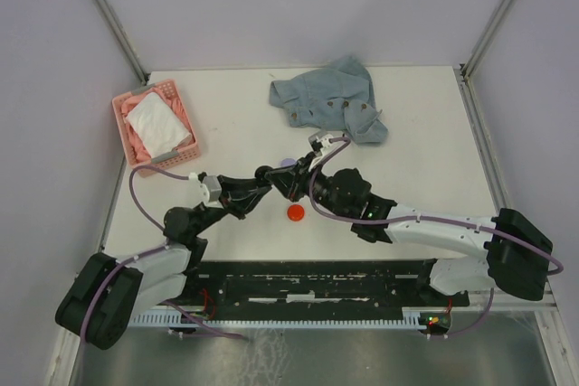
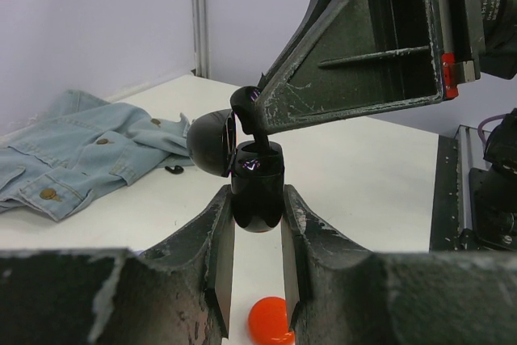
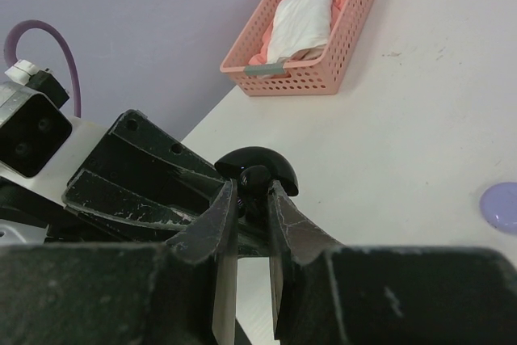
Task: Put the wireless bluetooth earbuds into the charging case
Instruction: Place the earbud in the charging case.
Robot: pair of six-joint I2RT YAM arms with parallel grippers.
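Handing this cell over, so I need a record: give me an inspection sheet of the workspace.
Surface: white table, no spills seen.
Job's things: black charging case, lid open; black earbud at its opening; loose earbud lying on the table.
Clutter: denim jacket, pink basket of cloths, red round piece, lilac round piece.
Grippers: left gripper shut on the case; right gripper shut on the black earbud.
Cables: purple cable looping beside each arm.
Surroundings: pale walls, metal posts.
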